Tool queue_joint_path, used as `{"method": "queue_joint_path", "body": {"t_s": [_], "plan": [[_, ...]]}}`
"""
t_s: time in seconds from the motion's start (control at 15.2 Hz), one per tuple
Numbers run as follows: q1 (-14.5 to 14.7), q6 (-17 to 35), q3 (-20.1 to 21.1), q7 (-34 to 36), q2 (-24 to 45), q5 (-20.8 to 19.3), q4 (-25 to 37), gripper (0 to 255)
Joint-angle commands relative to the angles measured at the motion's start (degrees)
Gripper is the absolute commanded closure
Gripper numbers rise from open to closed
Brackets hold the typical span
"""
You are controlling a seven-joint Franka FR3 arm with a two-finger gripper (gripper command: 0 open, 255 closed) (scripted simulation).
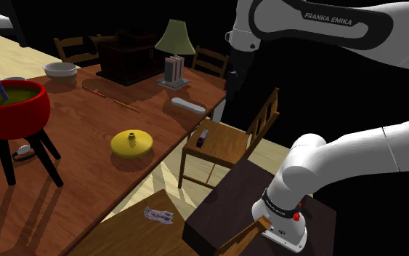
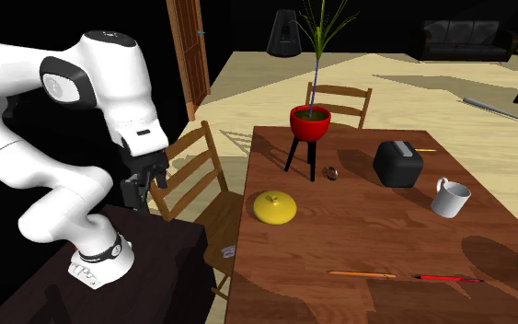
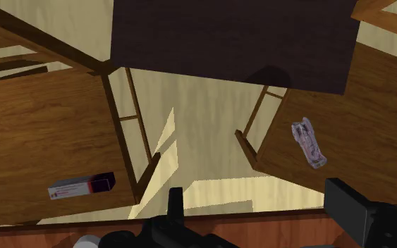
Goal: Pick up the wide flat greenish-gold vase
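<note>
One long wooden table [image 1: 79, 167] is laid across the shoulder view, and beside it the white arm [image 2: 109, 69] is raised over a wooden chair [image 1: 228, 145]. The wide yellow vase [image 2: 277, 208] is set upright near the table's chair-side edge — well apart from the gripper [image 2: 135, 196], whose fingers are parted, with nothing clasped.

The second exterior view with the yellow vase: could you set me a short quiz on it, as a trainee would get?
1. True or false: the all-black two-finger gripper holds the wide flat yellow vase.
2. Which stands nearest the vase on the brown wooden table? A) red pot on black legs B) white mug C) black box
3. Fill in: in the wrist view, the gripper's fingers stand ____.
Key: 1 false; 2 A; 3 apart (open).
</note>
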Motion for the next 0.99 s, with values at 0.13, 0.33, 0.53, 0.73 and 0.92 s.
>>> {"method": "queue_joint_path", "body": {"t_s": [0.13,0.33,0.53,0.73,0.92], "plan": [[0.53,2.13,1.65,2.37,2.84,1.43,0.35,0],[1.28,5.25,4.05,5.81,7.51,3.29,1.42,0],[1.93,8.23,6.34,9.15,12.60,4.78,3.15,0],[2.46,10.97,8.53,12.41,18.05,5.86,5.54,0],[2.92,13.40,10.59,15.65,23.79,6.46,8.57,0]]}}
